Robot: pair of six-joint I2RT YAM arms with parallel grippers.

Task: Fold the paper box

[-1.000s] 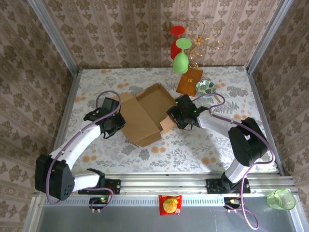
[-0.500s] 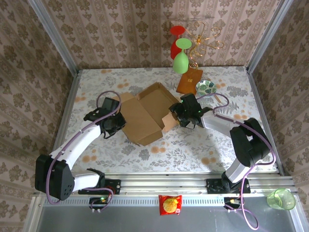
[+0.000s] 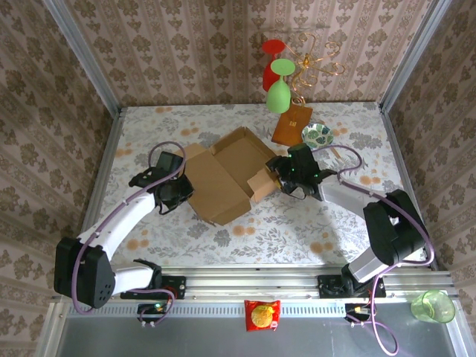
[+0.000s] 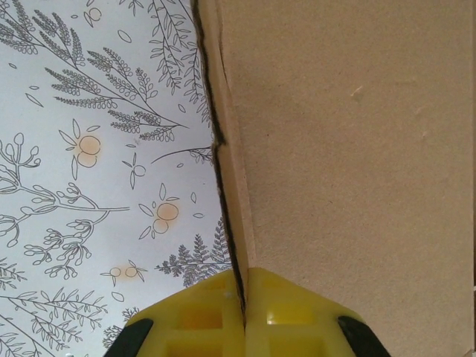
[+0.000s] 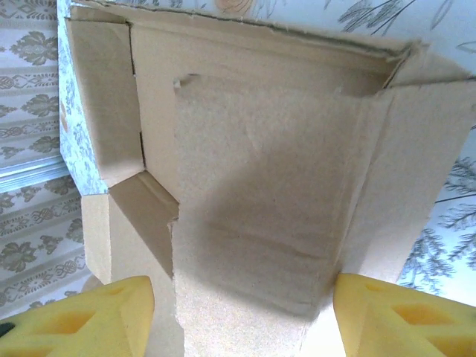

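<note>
The paper box lies open and askew on the table, a little left of centre, with one corner pointing to the far wall. Its long lid panel runs toward the near left, and a small side flap sticks out on the right.

The left gripper is pinched tight on the box's left edge. Its yellow fingers meet with the thin cardboard rim caught between them. The floral cloth is bare beside that edge.

The right gripper stands wide apart at the right side flap, with the flap lying between its fingers. Whether either finger touches the cardboard is hard to tell from here. Beyond them the box's inner walls stand raised.

There is open room along the near side, between the box and the arm bases, and along the far left.

The far right is tighter. The orange-brown base of the wire rack, which is hung with green and red glasses, sits near the box's far corner. A patterned bowl sits just beside the right arm.

A snack packet and a green cup lie on the front ledge, well apart from the box.
</note>
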